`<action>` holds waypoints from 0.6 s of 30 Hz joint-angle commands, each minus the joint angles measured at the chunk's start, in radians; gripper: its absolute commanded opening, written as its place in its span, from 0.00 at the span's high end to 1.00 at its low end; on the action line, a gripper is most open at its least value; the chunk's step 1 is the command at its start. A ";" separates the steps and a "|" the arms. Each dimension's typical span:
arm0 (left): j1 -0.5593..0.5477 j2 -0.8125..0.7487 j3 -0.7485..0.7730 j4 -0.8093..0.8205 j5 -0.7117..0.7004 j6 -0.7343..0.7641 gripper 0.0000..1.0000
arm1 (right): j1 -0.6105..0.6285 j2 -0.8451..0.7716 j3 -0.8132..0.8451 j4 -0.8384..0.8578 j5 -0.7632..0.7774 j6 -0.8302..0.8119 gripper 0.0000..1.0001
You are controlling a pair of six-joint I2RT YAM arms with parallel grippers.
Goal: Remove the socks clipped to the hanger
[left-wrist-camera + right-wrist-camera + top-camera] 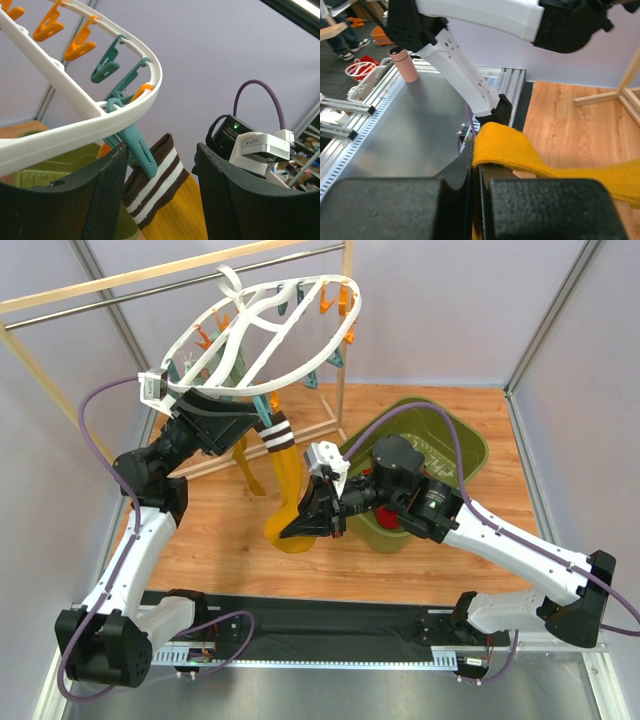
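The white oval hanger (262, 328) hangs tilted from the rail, with orange and teal clips under it. One mustard yellow sock (283, 490) with a brown, white-striped cuff (159, 176) dangles from a teal clip (138, 148). My left gripper (260, 423) is up at that clip and open; in the left wrist view the gripper (161, 152) has the clip and cuff between its fingers (102, 195), touching neither pad. My right gripper (301, 524) is lower down, shut on the sock's foot; the yellow fabric (506, 145) folds over its closed jaws (476, 167). A second mustard piece (246, 458) hangs behind the left arm.
An olive green bin (462, 445) stands on the wooden floor behind the right arm. The wooden and metal rail frame (130, 282) carries the hanger; its upright post (346, 350) stands just right of the sock. Grey walls close in both sides.
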 commanded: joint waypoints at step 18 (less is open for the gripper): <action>-0.003 -0.078 0.094 -0.444 0.042 0.395 0.32 | -0.081 0.003 -0.125 0.377 -0.171 0.110 1.00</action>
